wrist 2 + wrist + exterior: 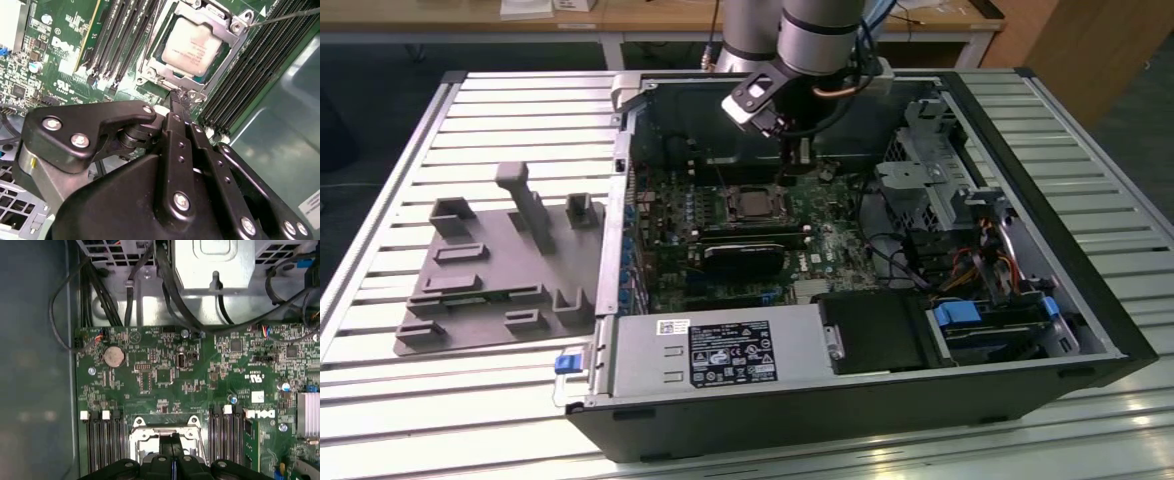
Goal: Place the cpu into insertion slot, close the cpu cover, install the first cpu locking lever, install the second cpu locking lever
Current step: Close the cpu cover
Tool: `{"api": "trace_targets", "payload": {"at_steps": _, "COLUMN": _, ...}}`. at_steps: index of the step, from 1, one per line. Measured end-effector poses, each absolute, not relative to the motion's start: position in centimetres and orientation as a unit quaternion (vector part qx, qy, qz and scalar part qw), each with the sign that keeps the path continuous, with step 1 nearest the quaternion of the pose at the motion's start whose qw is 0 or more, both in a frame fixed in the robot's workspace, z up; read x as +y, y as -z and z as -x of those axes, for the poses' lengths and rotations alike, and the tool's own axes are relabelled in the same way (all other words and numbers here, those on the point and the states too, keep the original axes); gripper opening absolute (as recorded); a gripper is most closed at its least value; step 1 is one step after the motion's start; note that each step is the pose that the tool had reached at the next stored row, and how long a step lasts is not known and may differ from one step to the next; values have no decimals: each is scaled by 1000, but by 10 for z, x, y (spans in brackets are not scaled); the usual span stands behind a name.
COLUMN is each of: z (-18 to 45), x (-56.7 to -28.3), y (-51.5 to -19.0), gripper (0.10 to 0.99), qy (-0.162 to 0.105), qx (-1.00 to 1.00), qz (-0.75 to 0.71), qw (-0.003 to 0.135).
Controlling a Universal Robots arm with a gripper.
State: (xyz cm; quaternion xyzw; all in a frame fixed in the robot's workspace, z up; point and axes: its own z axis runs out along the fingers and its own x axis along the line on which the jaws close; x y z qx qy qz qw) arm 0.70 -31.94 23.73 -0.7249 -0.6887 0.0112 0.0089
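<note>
The cpu (192,47) lies flat in the insertion slot (141,432) of the green motherboard, its dull silver top showing. The silver cpu cover (231,26) lies down over it, framing the chip. A thin wire locking lever (285,17) sticks out sideways from one corner of the socket. My gripper (175,99) is shut, with nothing visibly held, and its narrow black tips sit right at the socket's edge. In the exterior view the gripper (790,165) hangs inside the open case just behind the cpu (754,203). The first wrist view has the fingers (171,442) over the socket frame.
Long black memory slots (125,30) flank the socket on both sides. A black card (747,255) lies in front of the socket. A power supply (720,350), drive bays and cables (921,250) crowd the case. A grey fixture (494,270) sits on the table at the exterior view's left.
</note>
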Motion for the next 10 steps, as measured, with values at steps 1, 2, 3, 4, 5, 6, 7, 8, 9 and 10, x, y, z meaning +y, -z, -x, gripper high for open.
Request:
{"api": "trace_targets", "payload": {"at_steps": 1, "z": -5, "x": -319, "y": -237, "gripper": 102, "qy": -9, "qx": -689, "qz": 725, "qw": 7}}
{"api": "trace_targets", "payload": {"at_steps": 2, "z": -3, "x": -319, "y": -237, "gripper": 102, "qy": -7, "qx": -689, "qz": 725, "qw": 5}}
{"api": "trace_targets", "payload": {"at_steps": 3, "z": 0, "x": -319, "y": -237, "gripper": 102, "qy": -5, "qx": -689, "qz": 725, "qw": 3}}
{"api": "trace_targets", "payload": {"at_steps": 4, "z": 2, "x": -319, "y": -236, "gripper": 102, "qy": -3, "qx": -689, "qz": 725, "qw": 1}}
{"api": "trace_targets", "payload": {"at_steps": 5, "z": 4, "x": -319, "y": -236, "gripper": 102, "qy": 0, "qx": -689, "qz": 725, "qw": -1}}
{"api": "trace_targets", "payload": {"at_steps": 6, "z": 6, "x": -319, "y": -236, "gripper": 102, "qy": 2, "qx": -689, "qz": 725, "qw": -3}}
{"api": "trace_targets", "payload": {"at_steps": 7, "z": 8, "x": -319, "y": -235, "gripper": 102, "qy": 3, "qx": -689, "qz": 725, "qw": -5}}
{"api": "trace_targets", "payload": {"at_steps": 8, "z": 10, "x": -319, "y": -234, "gripper": 102, "qy": 5, "qx": -689, "qz": 725, "qw": -7}}
{"api": "trace_targets", "payload": {"at_steps": 9, "z": 12, "x": -319, "y": -234, "gripper": 102, "qy": 7, "qx": -689, "qz": 725, "qw": -8}}
{"api": "trace_targets", "payload": {"at_steps": 10, "z": 14, "x": -320, "y": -233, "gripper": 102, "qy": 8, "qx": -689, "qz": 724, "qw": -9}}
